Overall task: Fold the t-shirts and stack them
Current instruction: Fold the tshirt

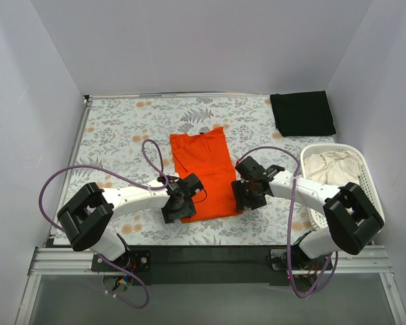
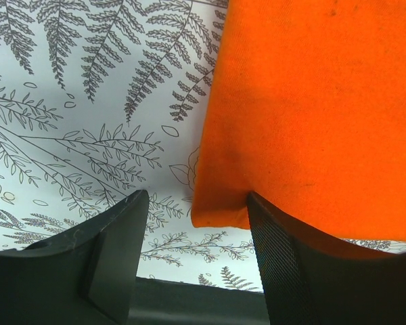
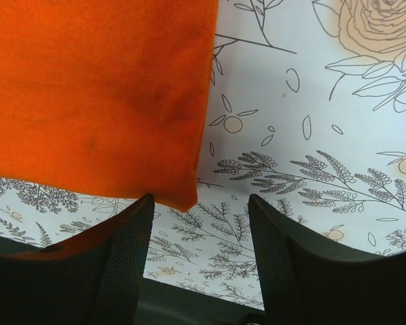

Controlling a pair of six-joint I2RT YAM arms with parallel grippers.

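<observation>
The orange t-shirt lies flat in the middle of the table as a long, narrow folded strip. My left gripper is down at its near left corner, and my right gripper is at its near right corner. In the left wrist view the jaws of the left gripper are open, with the orange corner lying between the fingers. The right gripper is open too, and the shirt's corner pokes in beside its left finger. The black t-shirt lies folded at the back right.
A white slatted basket holding pale cloth stands at the right edge, close to my right arm. A floral cloth covers the table. White walls close off the back and both sides. A black rail runs along the near edge.
</observation>
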